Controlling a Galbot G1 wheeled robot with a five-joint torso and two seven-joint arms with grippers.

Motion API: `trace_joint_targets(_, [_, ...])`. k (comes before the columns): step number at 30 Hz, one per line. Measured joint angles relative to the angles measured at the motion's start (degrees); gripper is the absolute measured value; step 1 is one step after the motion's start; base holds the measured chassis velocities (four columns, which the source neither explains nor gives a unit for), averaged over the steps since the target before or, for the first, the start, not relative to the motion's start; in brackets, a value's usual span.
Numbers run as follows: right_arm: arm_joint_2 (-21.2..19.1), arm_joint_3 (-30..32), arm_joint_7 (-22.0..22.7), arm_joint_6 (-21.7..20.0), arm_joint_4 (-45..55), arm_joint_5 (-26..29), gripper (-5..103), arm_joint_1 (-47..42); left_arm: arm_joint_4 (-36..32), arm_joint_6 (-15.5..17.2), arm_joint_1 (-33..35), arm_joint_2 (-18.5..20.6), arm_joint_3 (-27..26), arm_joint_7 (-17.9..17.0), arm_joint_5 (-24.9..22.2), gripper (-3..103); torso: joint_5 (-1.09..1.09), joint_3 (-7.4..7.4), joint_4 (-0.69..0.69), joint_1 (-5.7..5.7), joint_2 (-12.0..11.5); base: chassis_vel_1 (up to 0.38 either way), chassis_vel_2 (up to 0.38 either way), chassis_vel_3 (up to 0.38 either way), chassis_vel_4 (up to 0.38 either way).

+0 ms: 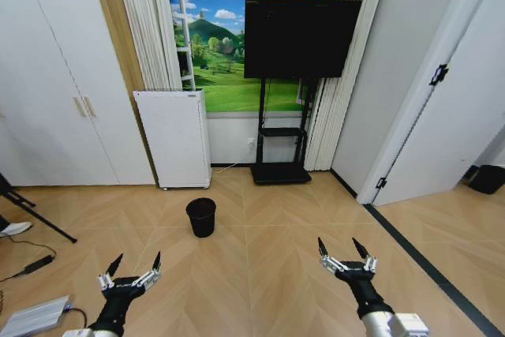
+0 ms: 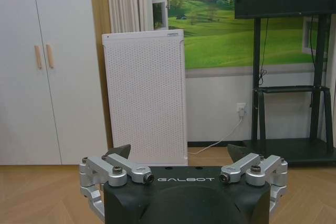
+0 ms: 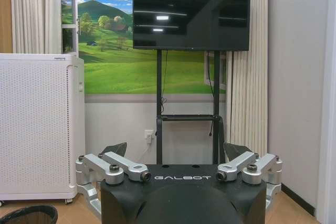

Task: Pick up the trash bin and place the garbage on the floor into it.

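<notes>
The trash bin [image 1: 201,217], a small round black mesh basket, stands upright on the tan chevron floor [image 1: 260,274], a little ahead of me and between my two arms. Its rim [image 3: 29,214] peeks into the corner of the right wrist view. My left gripper [image 1: 138,262] hovers well above the floor, nearer to me than the bin and to its left, open and empty; the left wrist view has it [image 2: 179,153] facing the wall. My right gripper [image 1: 339,246] is also open and empty, to the bin's right [image 3: 176,150]. The garbage is out of view.
A white perforated appliance [image 1: 175,136] stands against the wall behind the bin. A TV on a black stand [image 1: 282,171] is to its right. A tripod leg and cables [image 1: 35,222] lie at far left; a dark border strip [image 1: 426,266] and a black boxy container [image 1: 487,177] are right.
</notes>
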Motion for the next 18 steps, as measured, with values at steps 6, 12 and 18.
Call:
trace_joint_targets(6, [0.0,0.0,0.0,0.0,0.0,0.0,100,0.0,0.0,0.0,0.0,0.0,0.0,0.0,0.0,100,0.0,0.0,0.0,0.0,0.0,0.0,0.0,0.0,0.0])
trace_joint_targets(12, [0.0,0.0,0.0,0.0,0.0,0.0,100,0.0,0.0,0.0,0.0,0.0,0.0,0.0,0.0,100,0.0,0.0,0.0,0.0,0.0,0.0,0.0,0.0,0.0])
trace_joint_targets(18, [0.0,0.0,0.0,0.0,0.0,0.0,100,0.0,0.0,0.0,0.0,0.0,0.0,0.0,0.0,100,0.0,0.0,0.0,0.0,0.0,0.0,0.0,0.0,0.0])
